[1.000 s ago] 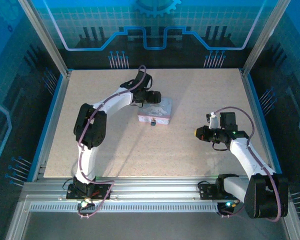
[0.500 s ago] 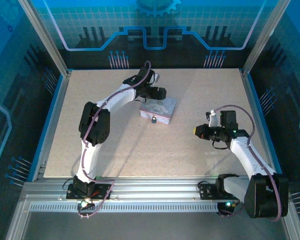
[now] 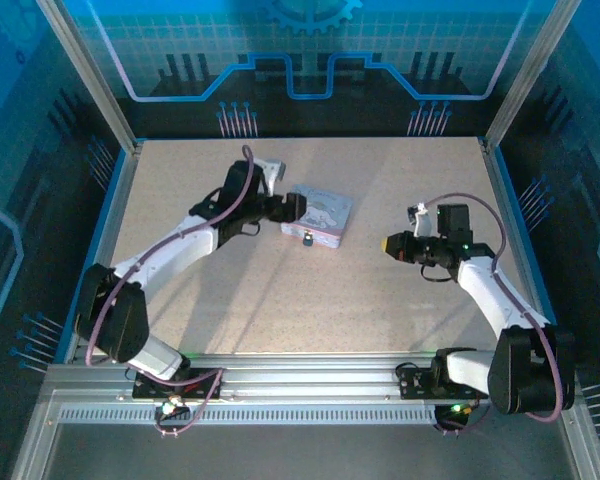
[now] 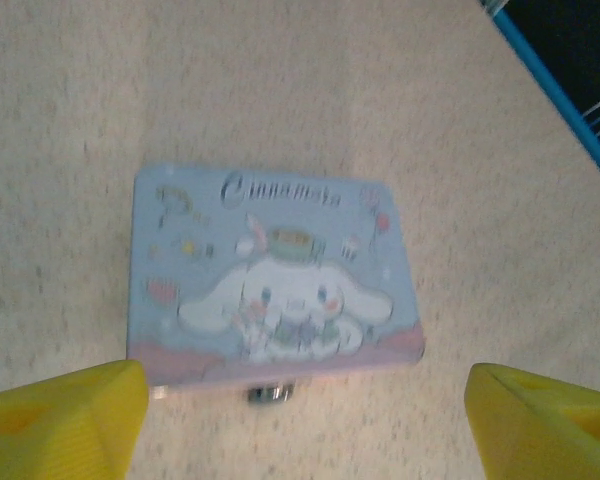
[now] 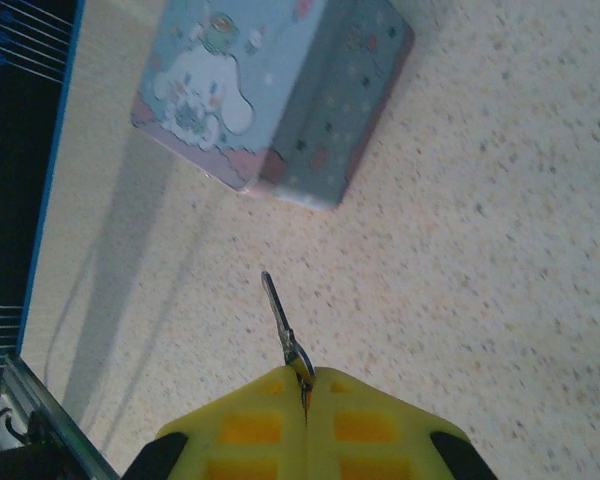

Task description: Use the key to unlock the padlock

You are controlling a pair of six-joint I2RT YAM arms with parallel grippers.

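Left wrist view showed the padlock [image 4: 270, 393] as a small, blurred metallic piece hanging at the middle of the near edge of a pale blue tin [image 4: 270, 280]. The tin's lid bore a white cartoon dog and a line of cursive lettering. From the top external view the padlock was a dark stub on the tin's near side, and the tin lay flat on the speckled bench [image 3: 230, 290], a little behind the middle and slightly turned.

The key [image 5: 280, 320] was a thin dark metal sliver. It stuck out from between the tips of the right end effector [image 5: 307, 380], which was pinched tight on it, with the blade pointing toward the tin. Key and tin were well apart, with bare bench between them.

The left end effector [image 3: 293, 207] hovered well above the tin's left end, spread wide and gripping nothing. Its yellow fingers [image 4: 60, 420] stood at the two lower corners of the wrist picture, with the tin ahead of them. They did not touch the tin.
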